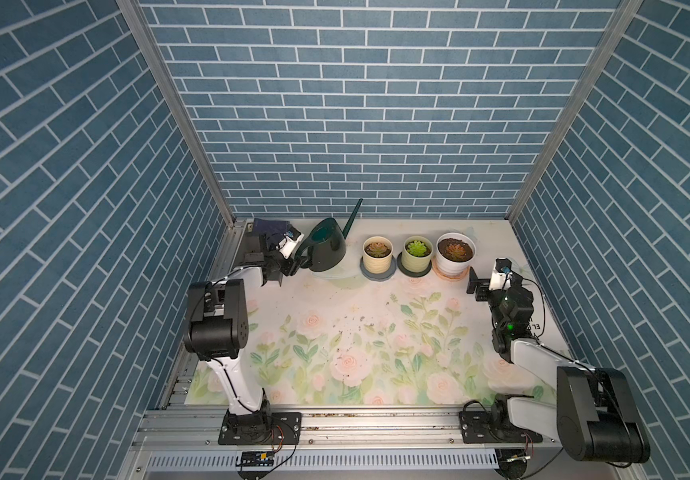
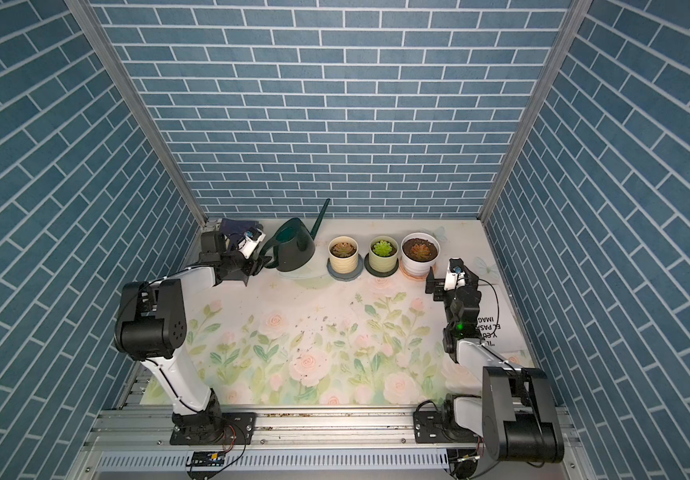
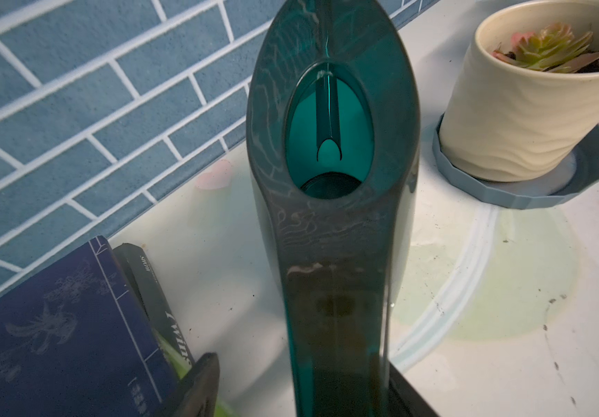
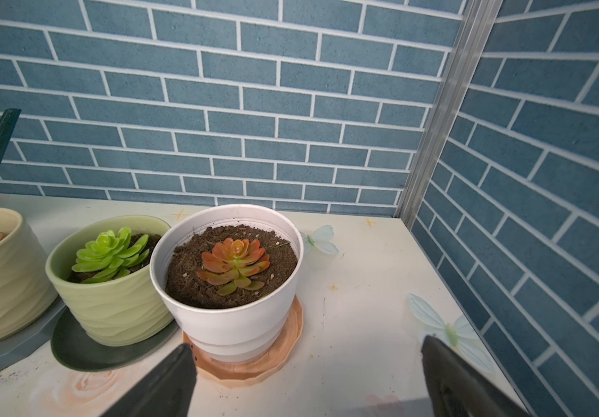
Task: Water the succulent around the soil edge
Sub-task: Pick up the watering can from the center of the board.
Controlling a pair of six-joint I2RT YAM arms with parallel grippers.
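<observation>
A dark green watering can stands at the back left, its spout pointing up toward the back wall. My left gripper straddles the can's handle. One finger lies against the handle and the other finger stands apart from it, so the gripper is open. Three potted succulents stand in a row: a cream pot, a green pot and a white pot with an orange succulent in dark soil. My right gripper is open wide just in front of the white pot.
Dark blue books lie in the back left corner behind my left gripper. Each pot sits on a saucer. Soil crumbs dot the floral mat. A printed sheet lies at the right edge. Brick walls close three sides.
</observation>
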